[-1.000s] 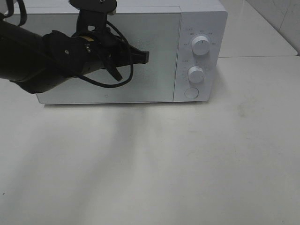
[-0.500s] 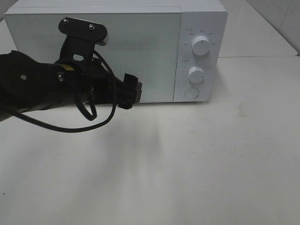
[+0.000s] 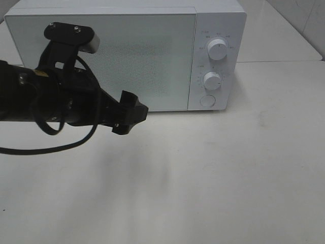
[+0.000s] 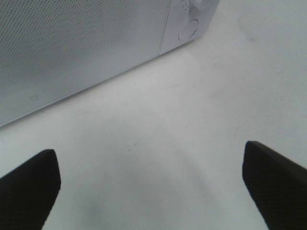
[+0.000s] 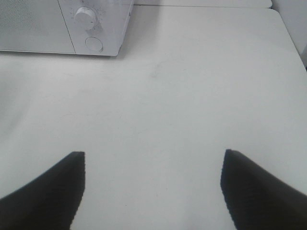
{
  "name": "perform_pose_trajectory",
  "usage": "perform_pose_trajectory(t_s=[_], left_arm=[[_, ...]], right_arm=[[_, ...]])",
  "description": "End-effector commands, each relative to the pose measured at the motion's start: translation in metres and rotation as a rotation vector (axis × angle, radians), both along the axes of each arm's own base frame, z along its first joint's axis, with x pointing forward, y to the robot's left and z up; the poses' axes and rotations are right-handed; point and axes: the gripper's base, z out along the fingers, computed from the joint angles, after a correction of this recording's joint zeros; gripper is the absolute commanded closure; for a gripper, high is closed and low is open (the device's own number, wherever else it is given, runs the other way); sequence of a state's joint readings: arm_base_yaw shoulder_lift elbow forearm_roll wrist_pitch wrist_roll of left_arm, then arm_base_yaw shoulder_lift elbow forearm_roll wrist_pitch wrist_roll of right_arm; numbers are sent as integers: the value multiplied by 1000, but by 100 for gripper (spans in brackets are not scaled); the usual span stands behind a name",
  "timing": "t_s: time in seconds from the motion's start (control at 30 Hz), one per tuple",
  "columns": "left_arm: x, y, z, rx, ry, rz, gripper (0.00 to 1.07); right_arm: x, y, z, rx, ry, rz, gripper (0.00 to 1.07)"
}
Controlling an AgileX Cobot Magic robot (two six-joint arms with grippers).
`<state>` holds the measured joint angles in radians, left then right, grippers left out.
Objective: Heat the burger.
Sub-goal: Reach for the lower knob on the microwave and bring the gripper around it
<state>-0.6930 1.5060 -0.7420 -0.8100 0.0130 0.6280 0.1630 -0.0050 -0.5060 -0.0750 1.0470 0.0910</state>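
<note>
Microwave, seemingly closed, contents hidden.

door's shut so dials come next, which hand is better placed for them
Probably left: the open left hand hangs by the white microwave, near its round white dials. The right hand sits farther back, outside the high view.

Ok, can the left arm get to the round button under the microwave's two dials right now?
Probably yes. The left gripper is open and empty, low in front of the microwave door. Nothing shows on the table between it and the round button, so that stretch looks free.
</note>
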Motion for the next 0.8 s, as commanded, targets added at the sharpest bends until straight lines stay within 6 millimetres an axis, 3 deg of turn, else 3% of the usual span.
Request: perform_pose_trajectory(t_s=[0.03, 0.17, 0.23, 0.27, 0.43, 0.53, 0.6, 0.7, 0.77, 0.8], left_arm=[[-1, 17, 2, 9, 103, -30, 9], [1, 35, 0, 21, 200, -36, 9], [1, 61, 1, 23, 325, -35, 9], [1, 61, 1, 23, 325, -35, 9], [-3, 104, 12, 15, 440, 40, 9], [-7, 117, 18, 17, 460, 77, 9], [-14, 137, 28, 41, 462, 154, 9], [-17, 143, 32, 45, 460, 183, 9], [-32, 167, 50, 69, 432, 315, 9], [-32, 167, 50, 69, 432, 315, 9]], right_arm=[[-4, 0, 1, -2, -38, 4, 32], [-4, 0, 1, -2, -38, 4, 32], [-4, 0, 1, -2, -38, 4, 32], [-4, 0, 1, -2, -38, 4, 32], [-4, 0, 1, -2, -38, 4, 32], [-4, 0, 1, -2, -38, 4, 32], [-4, 0, 1, -2, -38, 4, 32], [-4, 0, 1, -2, -38, 4, 32], [-4, 0, 1, -2, -38, 4, 32], [-4, 0, 1, -2, -38, 4, 32]])
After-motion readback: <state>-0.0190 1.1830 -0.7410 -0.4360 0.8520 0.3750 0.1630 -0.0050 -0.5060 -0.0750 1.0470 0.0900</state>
